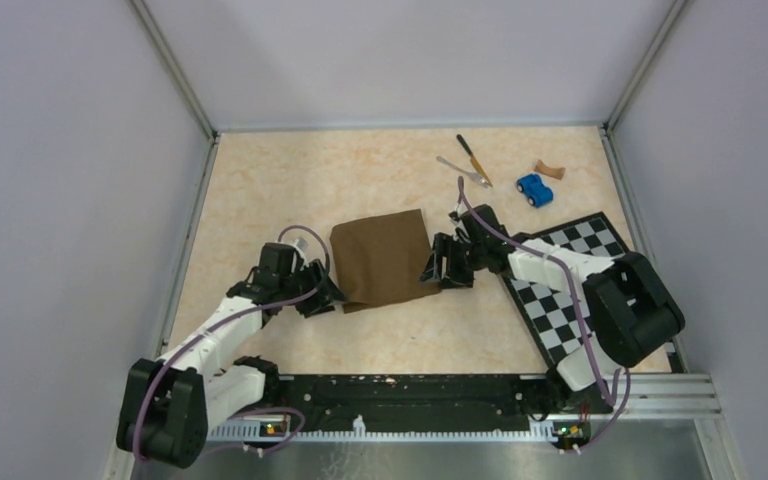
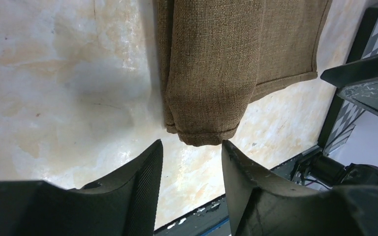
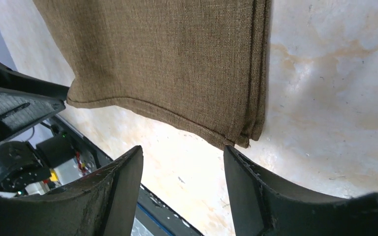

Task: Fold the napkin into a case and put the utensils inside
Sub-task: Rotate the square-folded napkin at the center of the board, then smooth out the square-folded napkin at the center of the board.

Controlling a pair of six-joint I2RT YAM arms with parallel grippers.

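Observation:
The dark brown napkin (image 1: 380, 260) lies folded into a thick rectangle in the middle of the table. My left gripper (image 1: 325, 297) sits at its near left corner. In the left wrist view the jaws (image 2: 192, 147) stand open, and the folded corner of the napkin (image 2: 216, 64) lies just ahead of the tips, not between them. My right gripper (image 1: 438, 268) is at the napkin's right edge. It is open too (image 3: 183, 150), with the layered corner of the napkin (image 3: 167, 59) just beyond its right fingertip. The yellow-handled knife (image 1: 474, 160) and the silver fork (image 1: 463, 170) lie at the far right.
A blue toy car (image 1: 534, 189) and a small tan piece (image 1: 549, 170) lie near the utensils. A black-and-white checkered board (image 1: 570, 290) lies under the right arm. Metal rails and grey walls bound the table, and a black bar (image 1: 410, 390) runs along the near edge.

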